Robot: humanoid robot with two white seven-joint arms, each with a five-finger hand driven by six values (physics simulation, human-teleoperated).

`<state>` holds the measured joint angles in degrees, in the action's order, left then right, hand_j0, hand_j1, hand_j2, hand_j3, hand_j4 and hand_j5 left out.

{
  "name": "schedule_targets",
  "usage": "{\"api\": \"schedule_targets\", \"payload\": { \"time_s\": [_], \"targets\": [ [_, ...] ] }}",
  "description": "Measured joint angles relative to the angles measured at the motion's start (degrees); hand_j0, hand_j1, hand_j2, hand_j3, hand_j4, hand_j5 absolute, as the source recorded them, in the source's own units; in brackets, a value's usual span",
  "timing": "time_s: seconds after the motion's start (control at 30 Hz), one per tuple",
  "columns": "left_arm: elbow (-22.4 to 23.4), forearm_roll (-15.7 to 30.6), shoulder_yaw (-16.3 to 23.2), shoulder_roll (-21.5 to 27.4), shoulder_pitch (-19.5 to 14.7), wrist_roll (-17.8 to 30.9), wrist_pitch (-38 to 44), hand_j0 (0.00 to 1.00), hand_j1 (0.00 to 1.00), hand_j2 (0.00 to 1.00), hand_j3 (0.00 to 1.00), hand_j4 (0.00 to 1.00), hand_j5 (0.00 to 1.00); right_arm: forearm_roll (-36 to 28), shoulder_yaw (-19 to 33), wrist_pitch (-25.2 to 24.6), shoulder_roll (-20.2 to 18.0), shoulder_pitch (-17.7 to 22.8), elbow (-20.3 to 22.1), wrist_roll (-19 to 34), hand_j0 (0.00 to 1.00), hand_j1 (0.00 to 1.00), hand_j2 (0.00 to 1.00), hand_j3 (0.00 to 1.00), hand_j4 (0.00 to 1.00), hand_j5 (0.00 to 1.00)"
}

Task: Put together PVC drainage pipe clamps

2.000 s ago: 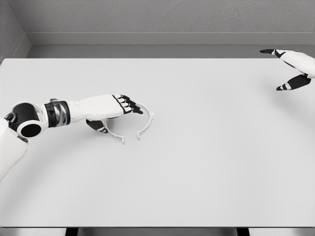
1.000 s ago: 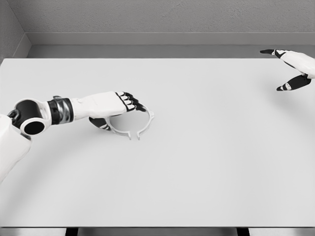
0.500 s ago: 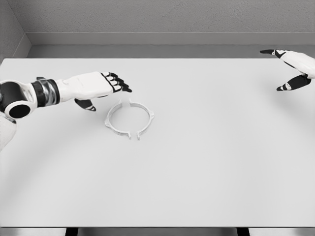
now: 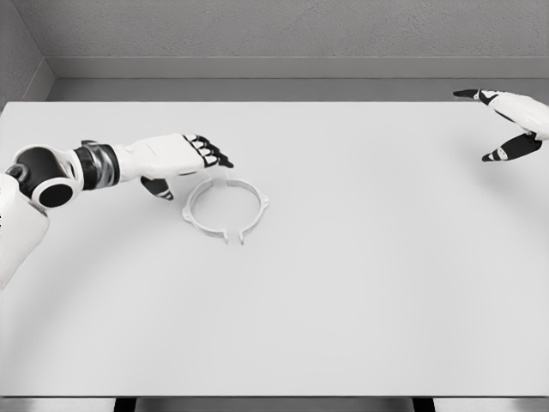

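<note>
Two white half-ring clamp pieces lie together on the white table (image 4: 343, 283) as one ring, the pipe clamp (image 4: 225, 209), with a small gap at its front. My left hand (image 4: 199, 156) hovers just behind and left of the ring, fingers relaxed and holding nothing, dark fingertips (image 4: 219, 157) over the ring's rear edge. My right hand (image 4: 510, 124) hangs far off at the right edge, fingers spread, holding nothing.
A grey wall runs behind the table's far edge. The table's front edge runs along the bottom of the picture.
The left hand pushed the left half-ring against the right one, closing the ring, then lifted away up and left; now it has come back slightly toward the ring. The right hand stayed put.
</note>
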<state>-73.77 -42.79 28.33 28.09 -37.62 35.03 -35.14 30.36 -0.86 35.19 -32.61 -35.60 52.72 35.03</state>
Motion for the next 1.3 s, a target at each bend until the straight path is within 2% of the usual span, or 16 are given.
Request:
{"api": "schedule_targets", "payload": {
  "time_s": [0.07,0.3,1.3],
  "targets": [
    [0.74,-0.64,0.00,-0.47,0.00,0.00,-0.01,1.00,1.00,1.00,1.00,1.00,1.00,0.00,0.25,0.01,-1.34,1.59,-0.06,0.00,1.00,1.00,1.00,1.00,1.00,1.00],
    [1.51,-1.37,0.08,-1.56,-0.09,0.00,-0.01,1.00,1.00,1.00,1.00,1.00,1.00,-0.13,0.56,-0.03,-2.74,1.32,-0.17,-0.01,1.00,1.00,1.00,1.00,1.00,1.00],
    [1.66,-2.19,0.28,-4.00,-0.09,-1.04,0.50,1.00,1.00,1.00,1.00,1.00,1.00,-0.15,0.20,-0.03,-2.93,1.50,-0.20,-0.01,1.00,1.00,1.00,1.00,1.00,1.00]
  ]
}}
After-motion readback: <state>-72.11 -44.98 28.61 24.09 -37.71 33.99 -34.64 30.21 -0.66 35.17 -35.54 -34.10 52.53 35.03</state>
